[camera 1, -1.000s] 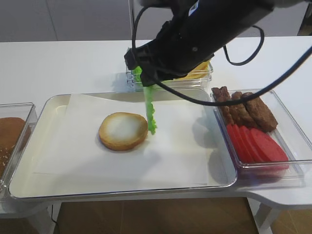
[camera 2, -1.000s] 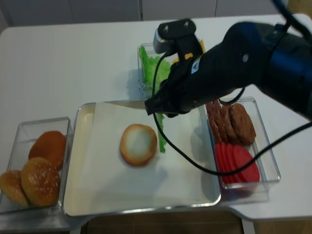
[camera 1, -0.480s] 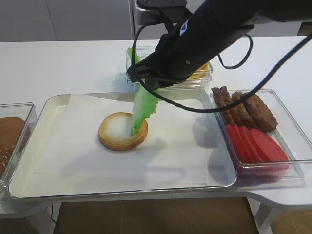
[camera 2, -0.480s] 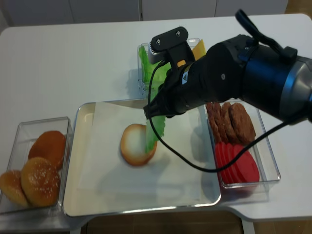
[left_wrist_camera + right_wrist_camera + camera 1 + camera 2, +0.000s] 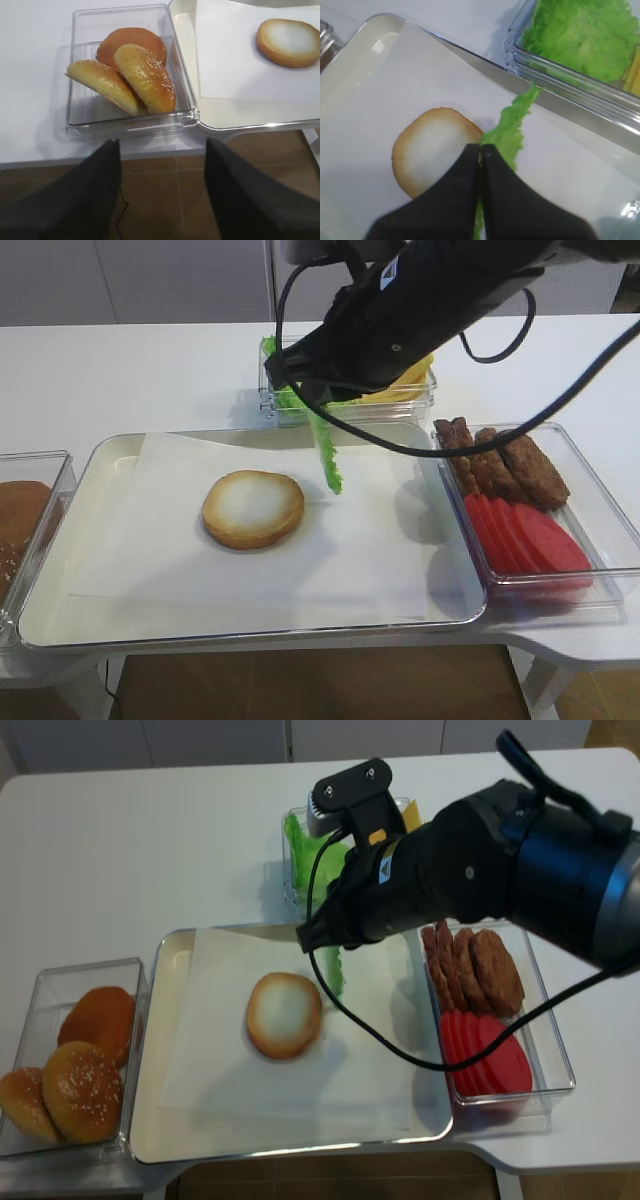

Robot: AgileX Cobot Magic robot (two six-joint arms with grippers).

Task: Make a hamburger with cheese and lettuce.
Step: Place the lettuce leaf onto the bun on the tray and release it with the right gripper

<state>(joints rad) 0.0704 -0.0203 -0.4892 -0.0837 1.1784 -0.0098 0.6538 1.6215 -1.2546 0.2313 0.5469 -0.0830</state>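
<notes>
Lettuce step: black right gripper [image 5: 481, 150] pinched frilly green lettuce leaf [image 5: 510, 134], dangling at three o'clock of pale-faced bun half [image 5: 253, 509]; next, centre and release.

A: The tray [image 5: 60, 580] looks like glossy, cream-coloured metal or enamel; the sheet [image 5: 350, 550] lining it is matt white paper.

B: The bun half [image 5: 253, 508]?

A: Toasted golden rim, pale, dull cut face. The lettuce leaf [image 5: 512, 131] is frilly and slightly waxy.

B: And the bins?

A: The bun container [image 5: 125, 125] is clear, shiny plastic. The right gripper [image 5: 481, 150] looks smooth, matt and black.
</notes>
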